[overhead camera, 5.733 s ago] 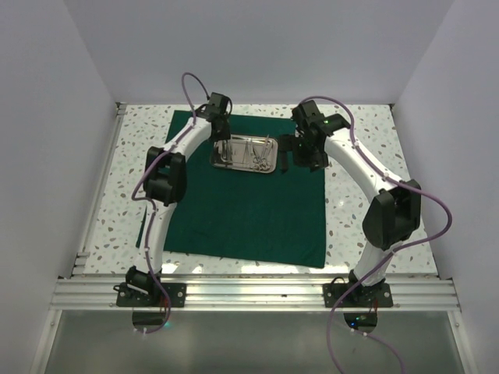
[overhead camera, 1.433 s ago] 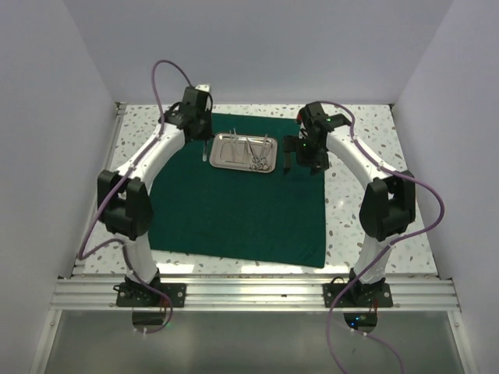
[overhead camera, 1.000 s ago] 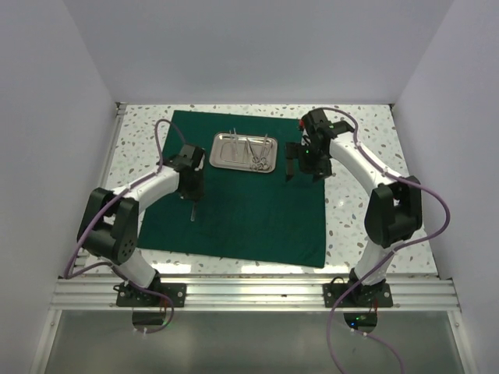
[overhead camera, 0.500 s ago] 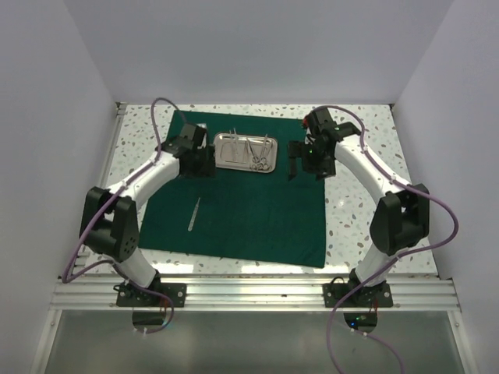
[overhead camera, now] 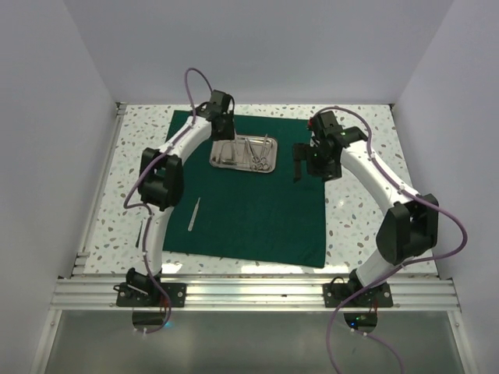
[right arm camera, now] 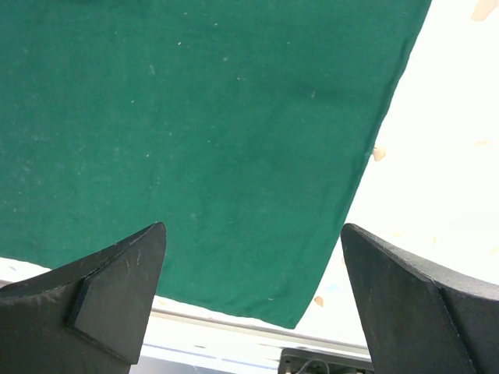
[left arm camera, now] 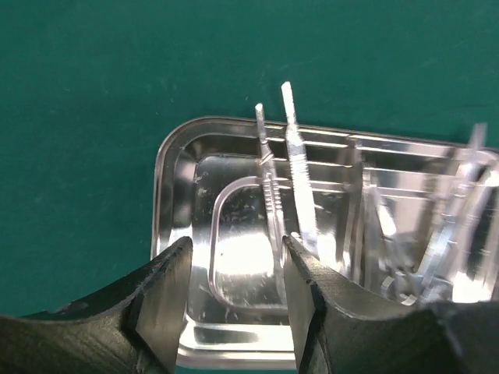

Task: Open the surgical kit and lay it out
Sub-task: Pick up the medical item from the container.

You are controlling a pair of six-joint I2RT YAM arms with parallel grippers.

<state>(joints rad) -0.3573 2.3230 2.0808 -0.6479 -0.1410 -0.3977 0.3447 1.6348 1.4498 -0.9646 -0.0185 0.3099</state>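
Observation:
The surgical kit's dark green cloth (overhead camera: 249,210) lies spread flat on the table. Its steel tray (overhead camera: 243,153) sits near the far edge and holds several thin silver instruments (left arm camera: 300,179), with ring-handled ones (left arm camera: 444,241) at its right end. One thin instrument (overhead camera: 192,213) lies alone on the cloth at the near left. My left gripper (overhead camera: 223,145) hangs open over the tray's left end (left arm camera: 168,167); a slim handle (left arm camera: 270,195) runs just inside its right finger (left arm camera: 312,304). My right gripper (overhead camera: 300,164) is wide open above the cloth's right part (right arm camera: 203,140), holding nothing.
The speckled white tabletop (overhead camera: 359,187) borders the cloth on all sides. White walls close in the left, right and back. An aluminium rail (overhead camera: 257,292) with the arm bases runs along the near edge. The cloth's near right corner (right arm camera: 290,321) shows in the right wrist view.
My left gripper carried a thin instrument from the tray to the near left of the cloth, let it go there, and swung back over the tray. The right gripper drifted slightly right.

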